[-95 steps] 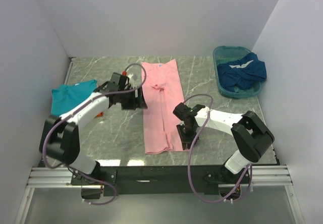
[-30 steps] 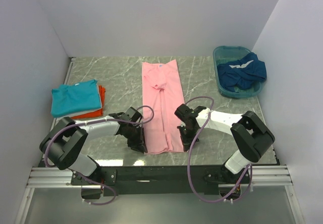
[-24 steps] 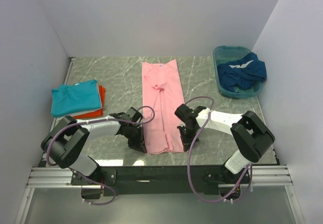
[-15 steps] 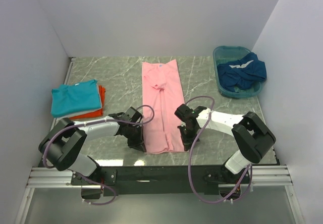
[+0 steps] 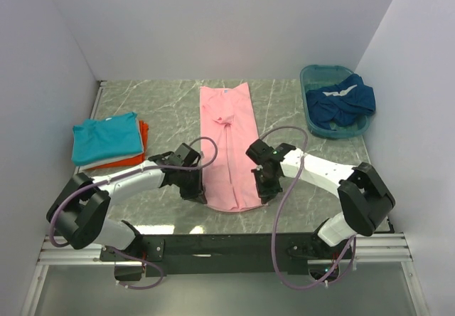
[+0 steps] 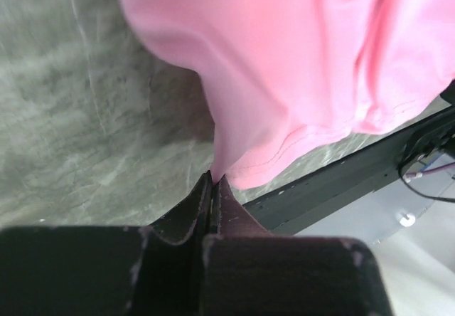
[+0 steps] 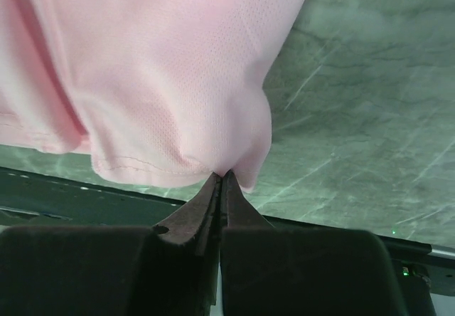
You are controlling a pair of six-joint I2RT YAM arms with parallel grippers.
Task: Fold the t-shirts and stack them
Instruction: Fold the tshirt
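A light pink t-shirt [image 5: 227, 138] lies as a long narrow strip down the middle of the table, its near hem lifted off the marble. My left gripper [image 5: 200, 196] is shut on the hem's left corner; its wrist view shows the pink t-shirt [image 6: 298, 67] pinched at my left gripper [image 6: 215, 177]. At the hem's right corner my right gripper [image 5: 263, 193] is shut too, the pink t-shirt [image 7: 156, 74] hanging from my right gripper [image 7: 221, 174]. A folded teal t-shirt [image 5: 105, 137] tops an orange t-shirt [image 5: 141, 135] at left. A dark blue t-shirt [image 5: 340, 100] lies in the basin.
The teal plastic basin [image 5: 310, 74] stands at the back right corner. White walls close in the table on three sides. The black front rail [image 5: 227, 243] with the arm bases runs along the near edge, just in front of the lifted hem.
The left gripper came from beside the shirt to the hem's left corner and shut on it. Both grippers have since raised the near hem and carried it slightly away from the front edge.
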